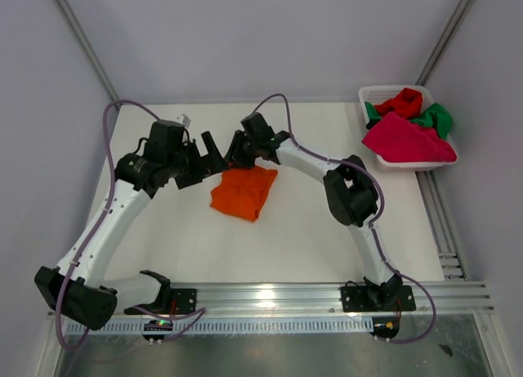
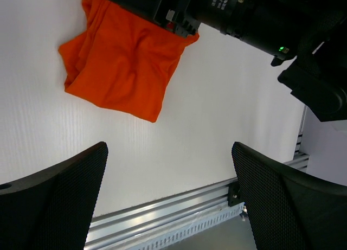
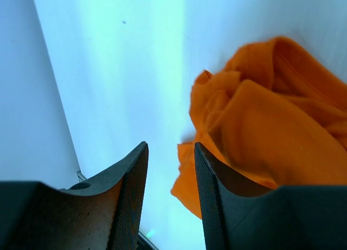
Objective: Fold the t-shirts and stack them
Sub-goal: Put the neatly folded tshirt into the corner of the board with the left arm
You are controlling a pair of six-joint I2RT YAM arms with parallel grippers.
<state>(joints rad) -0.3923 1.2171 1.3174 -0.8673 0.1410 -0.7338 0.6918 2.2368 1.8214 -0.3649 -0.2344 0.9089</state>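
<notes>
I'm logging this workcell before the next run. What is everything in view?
orange t-shirt: 1, bright orange, crumpled mid-table
magenta t-shirt: 1, magenta-pink, topmost in basket
red t-shirt: 1, red, basket's far part
green t-shirt: 1, green, in basket
basket: 1, white, far right corner
table: 1, white
left gripper: 1, black, open, beside orange t-shirt
right gripper: 1, black, open, at its far edge

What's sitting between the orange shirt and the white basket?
Only the right arm's forearm crosses that stretch of table between the orange shirt and the basket, seen in the top view.
</notes>
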